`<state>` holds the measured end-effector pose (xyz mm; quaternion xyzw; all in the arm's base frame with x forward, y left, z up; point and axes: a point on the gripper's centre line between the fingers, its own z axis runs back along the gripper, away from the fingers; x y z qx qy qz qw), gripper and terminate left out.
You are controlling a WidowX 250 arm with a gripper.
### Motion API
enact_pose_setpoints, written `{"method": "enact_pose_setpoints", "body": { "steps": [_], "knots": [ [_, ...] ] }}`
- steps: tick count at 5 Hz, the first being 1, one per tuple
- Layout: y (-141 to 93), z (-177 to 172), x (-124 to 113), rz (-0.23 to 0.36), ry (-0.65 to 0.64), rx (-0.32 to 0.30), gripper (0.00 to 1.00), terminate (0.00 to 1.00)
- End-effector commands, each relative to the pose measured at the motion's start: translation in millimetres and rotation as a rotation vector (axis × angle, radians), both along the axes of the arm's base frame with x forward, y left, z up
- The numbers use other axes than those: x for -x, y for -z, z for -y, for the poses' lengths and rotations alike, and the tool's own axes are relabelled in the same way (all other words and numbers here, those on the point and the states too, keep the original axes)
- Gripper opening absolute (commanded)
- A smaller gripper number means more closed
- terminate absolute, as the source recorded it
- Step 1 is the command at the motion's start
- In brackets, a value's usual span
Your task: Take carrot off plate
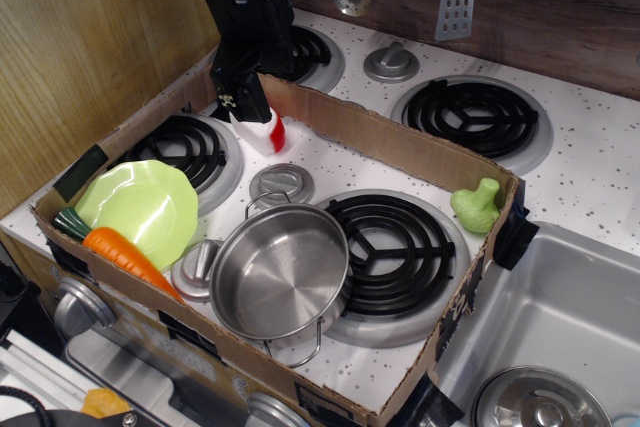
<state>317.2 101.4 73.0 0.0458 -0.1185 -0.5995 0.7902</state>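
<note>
The orange carrot lies along the front edge of the lime-green plate, with its dark green stem end to the left. It overlaps the plate's near rim and sits against the cardboard wall. I cannot tell how much of it rests on the plate. My gripper, with black fingertips, hangs low over the stove top behind the plate, well apart from the carrot and holding nothing. Whether the jaws are open or shut does not show.
A cardboard tray wall rings the stove area. A steel pot stands right of the plate. A light green knobbly toy vegetable sits at the right wall. A sink is at the right.
</note>
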Motion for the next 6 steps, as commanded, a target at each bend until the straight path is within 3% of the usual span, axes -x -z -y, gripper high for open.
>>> {"method": "enact_pose_setpoints", "body": {
  "steps": [1, 3, 4, 5, 6],
  "knots": [
    [0, 0, 0, 0.000, 0.000, 0.000, 1.00, 0.00],
    [-4, -15, 11, 0.039, 0.205, -0.148, 1.00, 0.00],
    [-11, -23, 22, -0.020, 0.303, -0.223, 1.00, 0.00],
    [-8, -33, 43, -0.073, 0.368, -0.257, 1.00, 0.00],
    [-5, -45, 60, -0.120, 0.383, -0.252, 1.00, 0.00]
  ]
}}
